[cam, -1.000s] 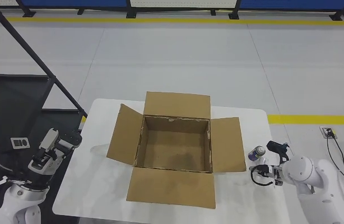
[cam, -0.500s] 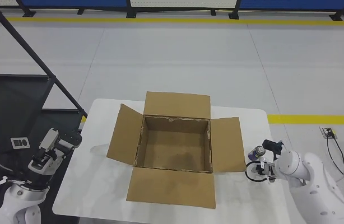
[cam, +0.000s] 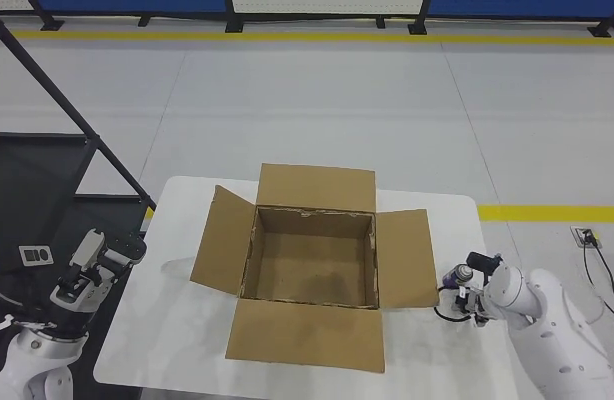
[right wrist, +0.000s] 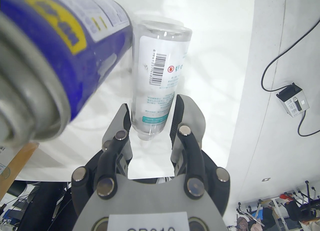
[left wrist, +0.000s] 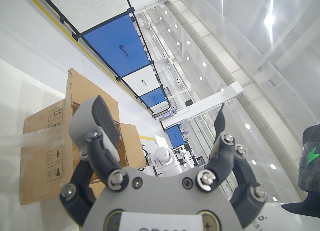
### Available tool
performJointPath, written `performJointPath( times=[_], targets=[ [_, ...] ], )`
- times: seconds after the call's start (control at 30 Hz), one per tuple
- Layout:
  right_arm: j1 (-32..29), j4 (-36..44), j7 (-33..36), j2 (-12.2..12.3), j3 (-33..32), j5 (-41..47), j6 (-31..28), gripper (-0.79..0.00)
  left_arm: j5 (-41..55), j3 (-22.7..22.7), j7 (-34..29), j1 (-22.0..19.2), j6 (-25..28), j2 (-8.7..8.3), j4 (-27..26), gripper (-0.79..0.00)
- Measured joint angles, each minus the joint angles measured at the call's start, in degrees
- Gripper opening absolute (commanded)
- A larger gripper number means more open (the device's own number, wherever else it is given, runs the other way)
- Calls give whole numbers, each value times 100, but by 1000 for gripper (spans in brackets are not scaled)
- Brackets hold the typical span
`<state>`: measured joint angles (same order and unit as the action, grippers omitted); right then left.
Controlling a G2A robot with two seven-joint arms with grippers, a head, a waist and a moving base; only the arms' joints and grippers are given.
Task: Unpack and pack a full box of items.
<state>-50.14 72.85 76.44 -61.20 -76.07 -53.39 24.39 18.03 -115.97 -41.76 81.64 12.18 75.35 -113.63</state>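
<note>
Right gripper (right wrist: pixel 152 106) straddling clear bottle (right wrist: pixel 162 67), left gripper (left wrist: pixel 160 107) upturned

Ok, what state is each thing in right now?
cardboard box: open, four flaps folded out, nothing inside.
spray can: upright on the table, beside the box.
clear bottle: upright, next to the can.
right pincer: open, straddling the bottle's top end.
left pincer: open, holding nothing.

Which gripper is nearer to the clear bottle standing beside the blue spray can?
Right. The right gripper is open, its fingers flanking the upper end of the clear bottle. The left gripper is open by the table's opposite edge, with the cardboard box between.
</note>
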Motion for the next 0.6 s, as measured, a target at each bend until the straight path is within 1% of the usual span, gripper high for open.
performJointPath(
  times=[0.13,0.17,0.2,0.27,0.3,0.37,0.4,0.43,0.6],
  targets=[
    [48,-81,-49,-13,32,34,-1,-529,0,0,0,0,0,0,0,0],
    [55,-92,-58,-15,35,41,1,-570,0,0,0,0,0,0,0,0],
    [61,-100,-79,-17,37,45,4,-628,0,0,0,0,0,0,0,0],
    [57,-71,-136,-17,17,66,5,-693,0,0,0,0,0,0,0,0],
    [39,-28,-165,-12,-13,75,10,-693,0,0,0,0,0,0,0,0],
    [-9,80,-159,4,-66,36,54,-751,0,0,0,0,0,0,0,0],
    [-32,141,-139,11,-89,10,79,-763,0,0,0,0,0,0,0,0],
    [-58,206,-116,19,-112,-15,105,-757,0,0,0,0,0,0,0,0],
    [-223,581,-33,64,-277,-136,243,-785,0,0,0,0,0,0,0,0]
  ],
)
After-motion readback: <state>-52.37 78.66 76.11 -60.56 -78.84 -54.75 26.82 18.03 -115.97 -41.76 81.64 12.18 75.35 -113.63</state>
